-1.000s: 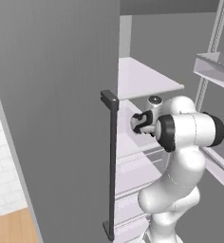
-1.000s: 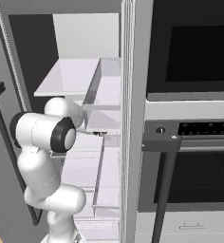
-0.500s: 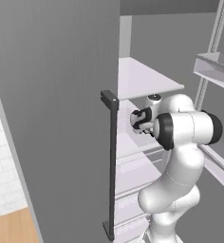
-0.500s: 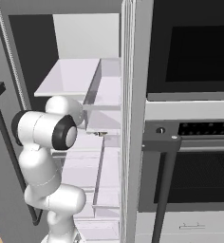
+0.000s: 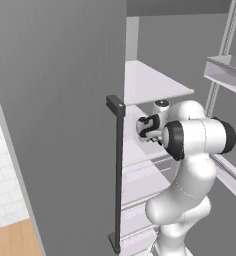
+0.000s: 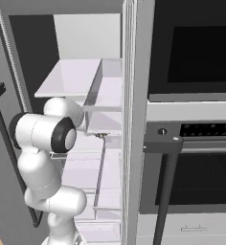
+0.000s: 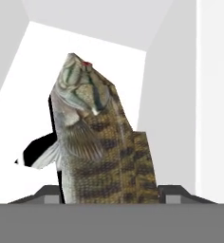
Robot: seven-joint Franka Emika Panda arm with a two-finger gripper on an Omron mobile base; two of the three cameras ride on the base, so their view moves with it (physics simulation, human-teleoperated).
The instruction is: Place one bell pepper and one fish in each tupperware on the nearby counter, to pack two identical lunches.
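Note:
A mottled brown and green fish [image 7: 104, 142] lies on a white fridge shelf [image 7: 23, 95], its head pointing away from the hand. My gripper [image 7: 111, 194] sits around its tail half, and both fingertips [image 7: 51, 193] press against its sides. From the left base view the gripper [image 5: 146, 127] reaches into the fridge under a glass shelf [image 5: 150, 82]. The bell pepper and the tupperware are out of view. A corner of the wooden floor [image 5: 10, 241] shows at the lower left.
The open grey fridge door [image 5: 60, 125] with its black handle [image 5: 118, 170] stands close on the arm's left. Door bins [image 5: 225, 72] hang on the right. A wall oven [image 6: 191, 95] with a bar handle [image 6: 167, 143] adjoins the fridge.
The jaws have narrowed from wide open onto the fish. The arm and the views have stayed put.

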